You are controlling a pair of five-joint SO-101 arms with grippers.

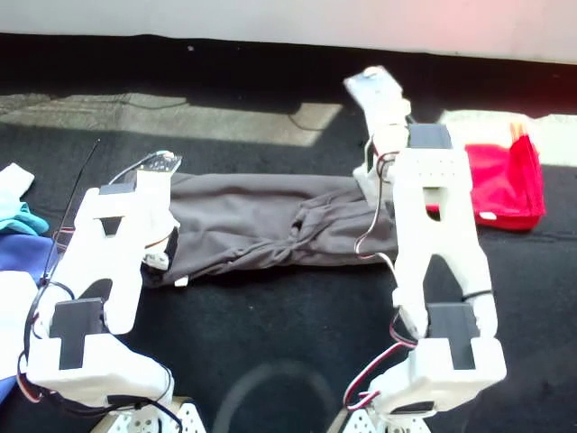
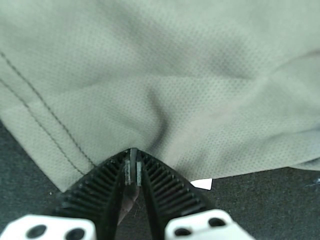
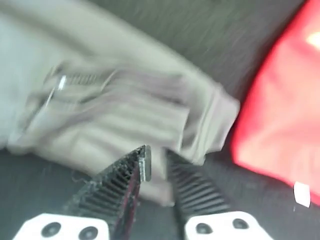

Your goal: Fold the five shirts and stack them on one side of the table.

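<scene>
A grey shirt (image 1: 261, 225) lies spread sideways across the dark table between the two arms. My left gripper (image 2: 133, 167) is shut on the grey shirt (image 2: 165, 85), pinching its fabric close to the stitched hem; in the high view it sits at the shirt's left end (image 1: 160, 255). My right gripper (image 3: 159, 160) is open, with a narrow gap between its fingers, just above the bunched collar end of the grey shirt (image 3: 125, 105). In the high view it is at the shirt's right end (image 1: 371, 179). A folded red shirt (image 1: 505, 185) lies right of that arm.
Blue, teal and white shirts (image 1: 18, 230) are heaped at the table's left edge. The red shirt (image 3: 280, 115) lies close beside my right gripper. A small white tag (image 2: 202, 184) pokes out under the grey hem. Bare dark table (image 1: 270, 325) stretches in front of the shirt.
</scene>
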